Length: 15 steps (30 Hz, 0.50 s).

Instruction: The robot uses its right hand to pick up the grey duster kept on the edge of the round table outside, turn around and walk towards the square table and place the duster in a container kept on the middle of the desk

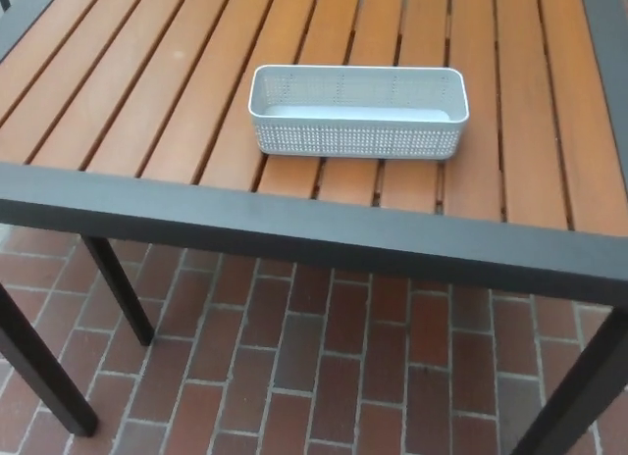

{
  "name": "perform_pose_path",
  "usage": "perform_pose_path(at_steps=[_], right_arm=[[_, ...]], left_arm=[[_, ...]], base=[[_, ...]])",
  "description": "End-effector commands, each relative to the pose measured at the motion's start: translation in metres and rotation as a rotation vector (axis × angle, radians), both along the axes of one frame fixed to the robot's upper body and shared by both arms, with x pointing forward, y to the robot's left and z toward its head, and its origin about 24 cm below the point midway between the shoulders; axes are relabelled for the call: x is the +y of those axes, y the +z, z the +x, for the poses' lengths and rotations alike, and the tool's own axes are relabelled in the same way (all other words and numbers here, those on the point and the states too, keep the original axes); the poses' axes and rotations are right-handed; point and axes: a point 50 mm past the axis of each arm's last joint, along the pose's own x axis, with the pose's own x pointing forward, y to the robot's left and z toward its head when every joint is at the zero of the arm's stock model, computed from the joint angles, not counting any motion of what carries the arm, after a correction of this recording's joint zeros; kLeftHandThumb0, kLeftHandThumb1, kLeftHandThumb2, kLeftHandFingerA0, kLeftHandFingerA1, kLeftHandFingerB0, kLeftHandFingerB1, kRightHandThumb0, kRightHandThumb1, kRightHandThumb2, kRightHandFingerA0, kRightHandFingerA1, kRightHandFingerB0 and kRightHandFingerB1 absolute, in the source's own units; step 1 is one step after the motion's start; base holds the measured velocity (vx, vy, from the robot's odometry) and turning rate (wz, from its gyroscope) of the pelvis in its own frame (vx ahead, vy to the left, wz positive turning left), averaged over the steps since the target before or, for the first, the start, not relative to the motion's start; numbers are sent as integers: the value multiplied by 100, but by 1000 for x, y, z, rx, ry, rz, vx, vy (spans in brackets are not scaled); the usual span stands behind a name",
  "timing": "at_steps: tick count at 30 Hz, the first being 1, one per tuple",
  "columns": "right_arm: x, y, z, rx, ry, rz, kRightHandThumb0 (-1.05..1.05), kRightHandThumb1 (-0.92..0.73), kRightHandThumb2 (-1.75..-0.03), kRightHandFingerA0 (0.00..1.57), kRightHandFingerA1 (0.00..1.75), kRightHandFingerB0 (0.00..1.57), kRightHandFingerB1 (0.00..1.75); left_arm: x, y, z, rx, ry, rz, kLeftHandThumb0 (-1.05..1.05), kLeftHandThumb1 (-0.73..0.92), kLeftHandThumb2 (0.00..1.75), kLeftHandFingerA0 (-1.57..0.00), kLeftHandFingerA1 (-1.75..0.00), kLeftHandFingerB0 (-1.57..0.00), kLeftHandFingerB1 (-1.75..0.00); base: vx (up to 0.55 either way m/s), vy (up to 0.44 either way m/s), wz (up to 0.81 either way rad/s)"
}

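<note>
A light grey perforated container point(358, 112) stands on the wooden slats of the square table point(294, 229), a short way back from the near black frame. Its inside looks empty from here. The grey duster does not show in the head view. Neither of my hands nor any part of my arms is in the picture.
The table's black frame runs across the picture in front of me, with black legs point(44, 372) at lower left and lower right. Red brick paving point(324, 377) lies under and before the table.
</note>
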Motion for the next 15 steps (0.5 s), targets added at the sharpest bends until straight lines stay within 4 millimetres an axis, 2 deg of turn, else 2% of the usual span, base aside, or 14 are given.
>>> perform_pose_path(at_steps=[1, 8, 12, 15], right_arm=[[-3, 3, -2, -23, -9, -2, -17, -52, -84, 94, 159, 88, 112], [-4, 5, -1, -36, -12, -1, -17, -52, -84, 94, 159, 88, 112], [-2, 2, -4, -25, -8, -1, -17, -52, -84, 94, 159, 88, 112], [-1, 3, -2, -33, -3, -1, -17, -52, -84, 94, 159, 88, 112]], left_arm=[[1, 3, 0, -24, -27, 2, -43, 64, 58, -85, -80, -85, -62], [1, 4, 7, -39, -31, 3, -43, 64, 58, -85, -80, -85, -62], [2, 4, -1, -25, -27, 3, -43, 64, 58, -85, -80, -85, -62], [3, 5, 2, -33, -23, 4, -43, 64, 58, -85, -80, -85, -62]], base=[[143, 3, 19], [161, -70, 20], [168, -105, 1], [156, -141, 0]])
